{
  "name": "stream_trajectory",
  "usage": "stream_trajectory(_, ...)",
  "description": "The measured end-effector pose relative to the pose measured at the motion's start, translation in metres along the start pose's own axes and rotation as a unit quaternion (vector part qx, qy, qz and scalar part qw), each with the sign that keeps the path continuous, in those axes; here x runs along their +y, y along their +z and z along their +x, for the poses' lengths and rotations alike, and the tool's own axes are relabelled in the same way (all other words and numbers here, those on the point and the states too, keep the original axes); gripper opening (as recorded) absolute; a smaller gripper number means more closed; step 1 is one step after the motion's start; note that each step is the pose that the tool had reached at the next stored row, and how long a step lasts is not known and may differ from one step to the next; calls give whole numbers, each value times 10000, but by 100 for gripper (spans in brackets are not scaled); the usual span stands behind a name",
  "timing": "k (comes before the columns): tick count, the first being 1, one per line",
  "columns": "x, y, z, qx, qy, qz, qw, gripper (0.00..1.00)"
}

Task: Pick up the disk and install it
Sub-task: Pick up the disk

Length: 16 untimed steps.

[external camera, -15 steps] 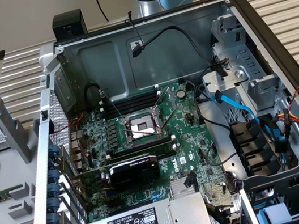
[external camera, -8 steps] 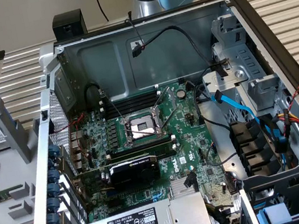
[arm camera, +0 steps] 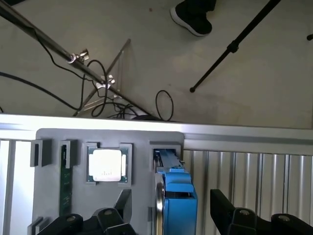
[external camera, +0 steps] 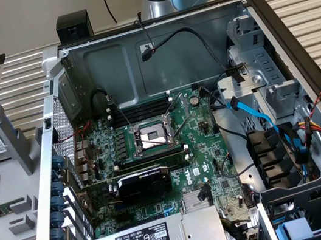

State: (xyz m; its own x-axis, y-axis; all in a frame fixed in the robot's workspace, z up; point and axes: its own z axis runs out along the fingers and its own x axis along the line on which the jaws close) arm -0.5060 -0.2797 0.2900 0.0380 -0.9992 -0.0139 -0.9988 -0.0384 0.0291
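Gripper (arm camera: 168,215): seen closest in the wrist view. Its black jaws are spread wide, one on each side of the disk (arm camera: 177,208), and nothing is gripped. The pads appear to be clear of the blue carrier, though light contact cannot be ruled out.
Computer case (external camera: 153,41): laid open just beside the grey holder (arm camera: 54,147), on the exterior view's right of it. A motherboard (external camera: 151,140) is exposed inside.
Grey holder: set on a slatted table (arm camera: 264,171), with several slots and recesses moulded into it.
Disk: stood on edge in a slot of the grey holder, with its blue carrier turned toward the wrist camera. Its white label is seen in the exterior view.
Processor chip (arm camera: 104,165): laid flat in a square recess of the grey holder, near the disk's slot but apart from it.
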Motion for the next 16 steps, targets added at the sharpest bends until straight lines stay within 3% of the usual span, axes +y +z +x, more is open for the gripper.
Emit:
stream_trajectory(11, -17, 46, -35, 1, 4, -1, 10000, 74)
stream_trajectory(16, -17, 52, -35, 14, 16, -2, 10000, 74)
